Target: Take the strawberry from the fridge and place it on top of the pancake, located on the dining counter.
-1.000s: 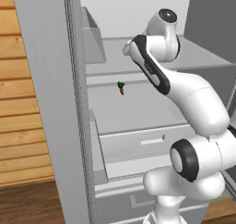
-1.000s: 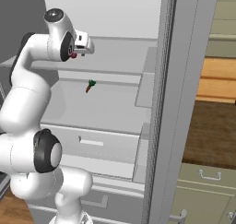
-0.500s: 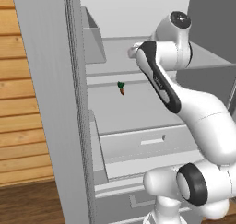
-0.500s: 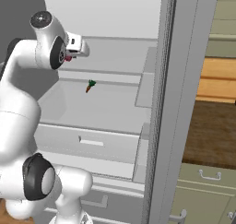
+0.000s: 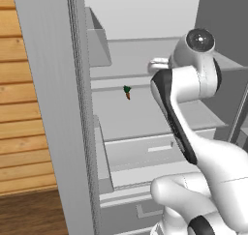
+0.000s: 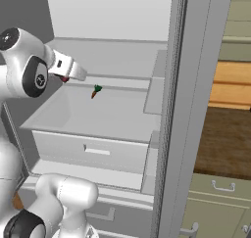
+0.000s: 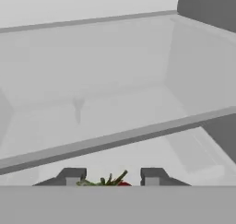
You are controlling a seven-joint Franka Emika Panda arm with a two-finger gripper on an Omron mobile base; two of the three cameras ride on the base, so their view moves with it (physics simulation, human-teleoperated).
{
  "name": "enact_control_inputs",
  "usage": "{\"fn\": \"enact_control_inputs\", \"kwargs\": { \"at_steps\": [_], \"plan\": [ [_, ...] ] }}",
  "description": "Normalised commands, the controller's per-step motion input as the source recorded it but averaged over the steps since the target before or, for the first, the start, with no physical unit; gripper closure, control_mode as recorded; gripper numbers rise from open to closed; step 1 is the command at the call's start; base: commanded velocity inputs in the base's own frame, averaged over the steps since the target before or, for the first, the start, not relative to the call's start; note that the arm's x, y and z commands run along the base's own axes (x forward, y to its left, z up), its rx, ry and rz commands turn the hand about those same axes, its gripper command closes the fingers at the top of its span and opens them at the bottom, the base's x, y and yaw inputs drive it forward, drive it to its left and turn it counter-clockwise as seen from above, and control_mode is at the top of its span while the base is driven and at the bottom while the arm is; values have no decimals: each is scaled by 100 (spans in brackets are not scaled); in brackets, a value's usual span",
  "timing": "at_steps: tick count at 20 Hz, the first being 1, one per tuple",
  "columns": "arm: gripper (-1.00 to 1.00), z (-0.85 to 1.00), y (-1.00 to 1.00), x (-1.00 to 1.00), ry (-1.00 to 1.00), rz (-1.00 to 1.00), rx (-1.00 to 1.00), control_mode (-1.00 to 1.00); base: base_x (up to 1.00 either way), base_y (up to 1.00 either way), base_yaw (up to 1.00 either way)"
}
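The gripper (image 7: 109, 176) had its two finger tips (image 7: 71, 175) closed in on the strawberry (image 7: 120, 183), whose dark-red body and green stem we saw wedged between them at the bottom of the hand view. In the right base view the same small red fruit showed just under the hand, inside the open fridge (image 6: 112, 105) and level with the upper shelf (image 6: 98, 75). We judged this a grip on the strawberry, though so little of the fruit was in view that we could not say how squarely it sat between the pads.

A small orange piece with a green top (image 5: 127, 92) lay on the pale shelf well apart from the hand; it was no part of the job.

As for progress, we judged the first half nearly done: the fridge door (image 6: 184, 109) stood open, the arm (image 5: 184, 113) was drawing back out, and the fruit was in the fingers. Everything else was left. The hand had yet to come out of the fridge, the base had yet to drive to the dining counter, and the strawberry had yet to be set on the pancake. Clearing the shelf edge without knocking so tiny a fruit loose seemed to us the nearest risk.
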Motion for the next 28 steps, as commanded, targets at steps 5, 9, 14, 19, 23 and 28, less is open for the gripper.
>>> {"fn": "enact_control_inputs", "kwargs": {
  "at_steps": [5, 9, 14, 19, 23, 28],
  "plan": [
    [100, -19, -39, -99, 38, -20, 5, -100, 0, 0, 0],
    [100, -94, 0, -73, 31, -4, 0, -100, 0, 0, 0],
    [100, -86, 12, -28, 0, 18, 7, -100, 0, 0, 0],
    [100, -64, 20, 2, 8, 26, -1, -100, 0, 0, 0],
    [100, -48, 8, 17, 16, 13, -1, -100, 0, 0, 0],
    [100, -62, 0, 4, 6, 1, 0, -100, 0, 0, 0]
  ]
}}
